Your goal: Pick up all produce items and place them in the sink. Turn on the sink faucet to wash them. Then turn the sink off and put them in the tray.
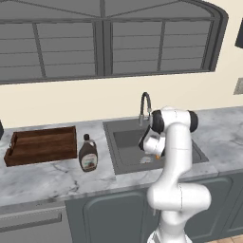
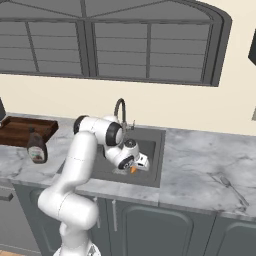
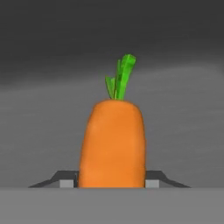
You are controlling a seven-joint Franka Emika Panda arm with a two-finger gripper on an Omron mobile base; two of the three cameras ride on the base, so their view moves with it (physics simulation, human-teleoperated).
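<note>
the gripper [image 3: 112,183] sits low in the sink [image 1: 124,140], its jaws closed against the carrot's [image 3: 113,144] sides, likely to lift it toward the tray [image 1: 42,144].

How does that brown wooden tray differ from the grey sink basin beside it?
The shallow dark-brown wooden tray sits on top of the marble counter, while the dark-grey metal sink is sunk into it. The tray is wood with cut-out handles; the sink is metal and deeper, and looks wider. Both are rectangular with raised sides.
</note>
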